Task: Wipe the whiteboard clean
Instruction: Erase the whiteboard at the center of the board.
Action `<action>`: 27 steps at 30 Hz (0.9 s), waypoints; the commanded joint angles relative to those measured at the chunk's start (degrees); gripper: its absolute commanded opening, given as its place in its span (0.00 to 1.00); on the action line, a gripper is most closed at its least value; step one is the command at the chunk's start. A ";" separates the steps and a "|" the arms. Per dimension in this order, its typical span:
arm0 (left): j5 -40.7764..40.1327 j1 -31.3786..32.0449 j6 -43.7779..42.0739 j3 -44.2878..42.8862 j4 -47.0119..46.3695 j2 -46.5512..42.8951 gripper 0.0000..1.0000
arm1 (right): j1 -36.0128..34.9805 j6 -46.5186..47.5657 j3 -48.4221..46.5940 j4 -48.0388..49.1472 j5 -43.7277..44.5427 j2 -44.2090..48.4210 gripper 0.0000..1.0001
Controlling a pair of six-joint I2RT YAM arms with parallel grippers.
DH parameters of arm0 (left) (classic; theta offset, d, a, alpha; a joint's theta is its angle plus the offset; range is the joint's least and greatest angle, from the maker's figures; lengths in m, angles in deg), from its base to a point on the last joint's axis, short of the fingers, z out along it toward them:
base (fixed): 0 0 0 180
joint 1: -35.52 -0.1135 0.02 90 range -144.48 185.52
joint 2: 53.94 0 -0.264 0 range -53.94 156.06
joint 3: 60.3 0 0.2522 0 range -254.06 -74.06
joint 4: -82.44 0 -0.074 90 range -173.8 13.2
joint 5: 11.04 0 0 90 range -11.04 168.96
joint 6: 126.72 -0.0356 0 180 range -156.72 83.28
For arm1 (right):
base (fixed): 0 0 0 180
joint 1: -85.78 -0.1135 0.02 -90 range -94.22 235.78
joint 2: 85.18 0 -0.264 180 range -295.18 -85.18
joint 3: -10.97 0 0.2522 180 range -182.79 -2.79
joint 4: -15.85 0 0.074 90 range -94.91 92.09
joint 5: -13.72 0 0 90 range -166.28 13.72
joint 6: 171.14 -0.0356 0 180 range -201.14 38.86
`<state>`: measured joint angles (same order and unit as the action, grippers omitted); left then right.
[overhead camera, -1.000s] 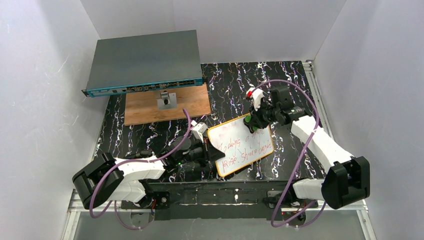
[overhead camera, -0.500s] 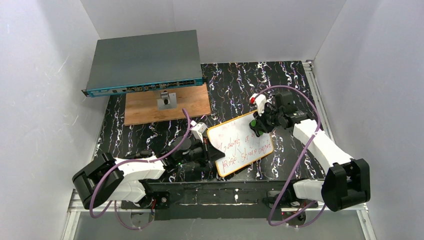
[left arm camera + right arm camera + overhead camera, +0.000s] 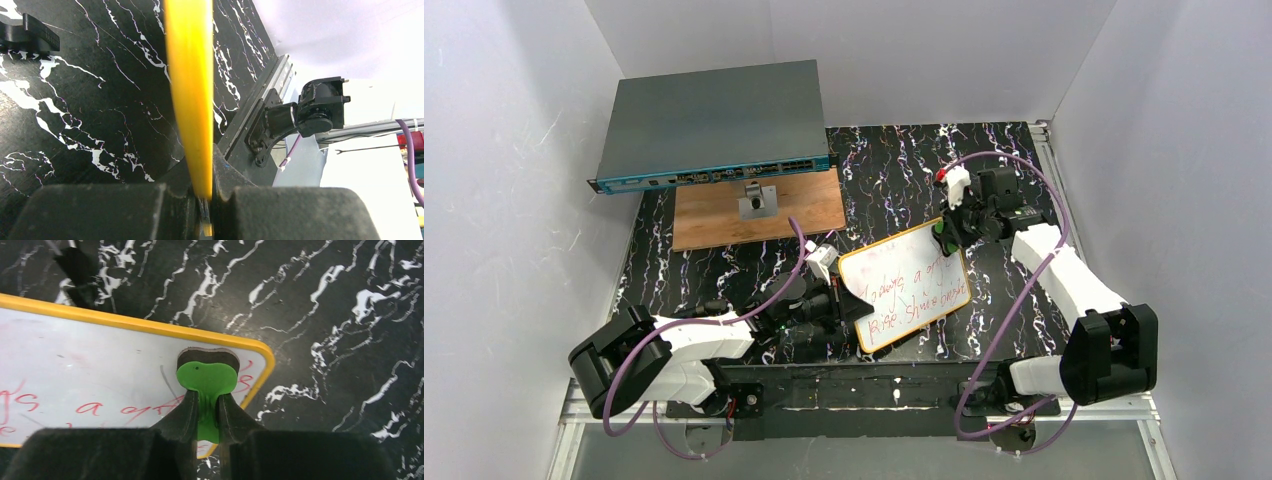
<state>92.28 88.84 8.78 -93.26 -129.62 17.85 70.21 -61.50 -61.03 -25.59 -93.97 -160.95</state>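
A small whiteboard (image 3: 904,285) with a yellow frame and red handwriting is held tilted above the black marbled table. My left gripper (image 3: 856,308) is shut on its left edge; in the left wrist view the yellow frame (image 3: 192,90) runs up from between the fingers. My right gripper (image 3: 944,235) is shut on a green eraser (image 3: 206,382), whose dark felt pad presses on the board's upper right corner (image 3: 260,357). Red writing (image 3: 30,402) shows to the left of the eraser and below it. The top strip of the board (image 3: 100,350) is white.
A grey network switch (image 3: 714,125) stands at the back left, above a brown wooden board (image 3: 759,215) with a small grey bracket (image 3: 756,203). White walls close in the table on three sides. A rail (image 3: 1054,190) runs along the right edge.
My right gripper has moved the eraser a little rightward at the board's upper right corner. The red marks along the top strip are gone. The left arm has not moved.
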 commanded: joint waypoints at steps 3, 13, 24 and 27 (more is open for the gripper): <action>5.31 1.02 -4.44 -0.57 -5.20 -2.78 0.00 | 0.76 5.76 2.13 -1.88 2.77 -1.18 0.01; 5.49 1.00 -4.33 -0.62 -5.63 -2.09 0.00 | -4.09 6.61 -0.14 -4.51 -10.26 1.76 0.01; 5.49 1.00 -4.55 -0.66 -4.91 -3.08 0.00 | 0.63 2.95 -0.95 2.05 8.94 -1.47 0.01; 5.53 1.00 -4.87 -0.57 -4.39 -3.55 0.00 | 0.57 7.00 1.48 -1.76 5.65 -0.55 0.01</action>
<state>92.19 88.84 8.17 -93.24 -129.78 17.81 70.80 -58.99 -62.67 -26.81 -89.62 -162.18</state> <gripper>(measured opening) 0.033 0.188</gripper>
